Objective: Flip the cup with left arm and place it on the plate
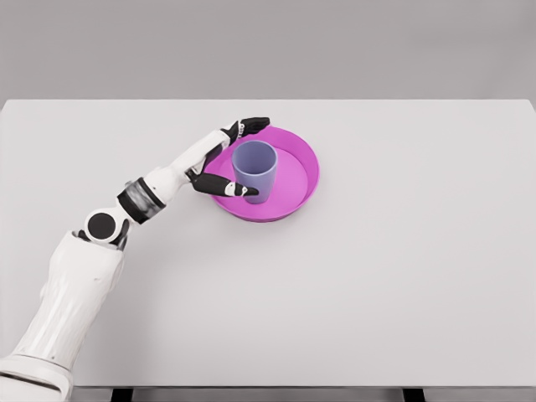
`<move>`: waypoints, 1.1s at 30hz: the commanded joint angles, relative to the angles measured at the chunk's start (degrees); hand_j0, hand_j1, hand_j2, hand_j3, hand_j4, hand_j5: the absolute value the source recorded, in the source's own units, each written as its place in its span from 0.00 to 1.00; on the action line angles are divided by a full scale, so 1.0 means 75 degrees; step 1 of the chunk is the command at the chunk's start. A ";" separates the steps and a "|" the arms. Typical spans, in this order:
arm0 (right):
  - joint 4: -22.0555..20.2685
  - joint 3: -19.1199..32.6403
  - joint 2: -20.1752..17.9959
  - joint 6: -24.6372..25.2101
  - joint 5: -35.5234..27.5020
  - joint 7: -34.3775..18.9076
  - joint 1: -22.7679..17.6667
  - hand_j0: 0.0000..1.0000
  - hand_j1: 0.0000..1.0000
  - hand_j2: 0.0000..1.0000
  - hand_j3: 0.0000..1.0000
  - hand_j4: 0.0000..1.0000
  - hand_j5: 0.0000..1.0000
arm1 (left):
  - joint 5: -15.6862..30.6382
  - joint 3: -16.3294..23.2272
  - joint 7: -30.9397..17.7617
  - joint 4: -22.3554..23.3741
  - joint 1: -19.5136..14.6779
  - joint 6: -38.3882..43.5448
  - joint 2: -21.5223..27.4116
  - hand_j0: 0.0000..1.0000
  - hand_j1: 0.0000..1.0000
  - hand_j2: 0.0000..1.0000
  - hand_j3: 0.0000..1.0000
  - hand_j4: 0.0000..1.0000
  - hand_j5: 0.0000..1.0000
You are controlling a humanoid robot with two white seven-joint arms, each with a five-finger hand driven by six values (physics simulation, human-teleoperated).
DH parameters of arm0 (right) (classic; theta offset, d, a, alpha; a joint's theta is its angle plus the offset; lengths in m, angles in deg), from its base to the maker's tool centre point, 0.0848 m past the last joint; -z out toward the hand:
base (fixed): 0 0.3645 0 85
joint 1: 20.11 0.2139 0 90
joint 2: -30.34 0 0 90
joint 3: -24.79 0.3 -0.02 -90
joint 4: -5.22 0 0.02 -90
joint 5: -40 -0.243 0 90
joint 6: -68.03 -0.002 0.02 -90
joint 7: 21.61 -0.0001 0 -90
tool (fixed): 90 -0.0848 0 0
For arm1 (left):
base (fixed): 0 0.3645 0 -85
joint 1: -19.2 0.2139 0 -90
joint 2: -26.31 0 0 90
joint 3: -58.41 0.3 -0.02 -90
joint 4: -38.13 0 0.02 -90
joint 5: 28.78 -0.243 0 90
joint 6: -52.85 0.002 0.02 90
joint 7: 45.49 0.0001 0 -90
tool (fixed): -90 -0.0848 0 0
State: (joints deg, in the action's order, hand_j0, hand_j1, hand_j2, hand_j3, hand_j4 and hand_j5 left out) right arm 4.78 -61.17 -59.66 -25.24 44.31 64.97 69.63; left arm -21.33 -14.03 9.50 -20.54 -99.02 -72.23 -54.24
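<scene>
Lilac cup [255, 170] stands upright, mouth up, on the pink plate [300, 186] near the table's [402, 276] far edge; the left hand [226, 159] brackets it, fingers spread either side, apparently not clamping; likely releasing, since the cup looks placed.

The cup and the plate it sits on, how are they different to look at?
The cup is pale purple-blue; the plate is bright magenta. The cup is tall and narrow, standing upright with its mouth up; the plate is wide and shallow with a low rim. The left hand has fingers around the cup, not gripping the plate. Both are round, plain and open-topped.
</scene>
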 commanded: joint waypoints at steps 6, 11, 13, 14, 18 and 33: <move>0.0000 0.0000 0.0000 0.0002 -0.0001 -0.0001 0.0000 1.00 1.00 1.00 1.00 1.00 1.00 | 0.0062 -0.0021 0.0002 -0.0040 0.0035 0.0011 0.0321 0.99 0.99 0.99 0.99 0.99 0.99; 0.0000 0.0000 0.0000 0.0002 -0.0001 -0.0001 0.0000 1.00 1.00 1.00 1.00 1.00 1.00 | 0.0073 -0.0056 0.0002 -0.0063 0.0059 0.0011 0.0556 1.00 1.00 1.00 1.00 1.00 1.00; 0.0000 0.0000 0.0000 0.0002 -0.0001 -0.0001 0.0000 1.00 1.00 1.00 1.00 1.00 1.00 | 0.0073 -0.0103 0.0002 -0.0075 0.0047 0.0011 0.0556 1.00 1.00 1.00 1.00 1.00 1.00; 0.0000 0.0000 0.0000 0.0002 -0.0001 -0.0001 0.0000 1.00 1.00 1.00 1.00 1.00 1.00 | 0.0073 -0.0103 0.0002 -0.0098 0.0047 0.0011 0.0626 1.00 1.00 1.00 1.00 1.00 1.00; 0.0000 0.0000 0.0000 -0.0009 -0.0001 -0.0001 0.0000 1.00 1.00 1.00 1.00 1.00 1.00 | 0.0085 -0.0114 0.0002 -0.0274 0.0058 0.0011 0.0954 1.00 1.00 1.00 1.00 1.00 1.00; 0.0000 0.0000 0.0000 -0.0009 -0.0001 -0.0001 0.0000 1.00 1.00 1.00 1.00 1.00 1.00 | 0.0167 -0.1157 0.0002 -0.0356 0.1324 0.0011 0.3638 1.00 1.00 1.00 1.00 1.00 1.00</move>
State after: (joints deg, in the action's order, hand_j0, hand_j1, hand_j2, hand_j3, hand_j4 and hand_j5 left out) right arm 4.78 -61.17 -59.66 -25.23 44.31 64.97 69.63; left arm -20.77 -20.20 9.49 -23.18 -88.91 -72.31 -29.91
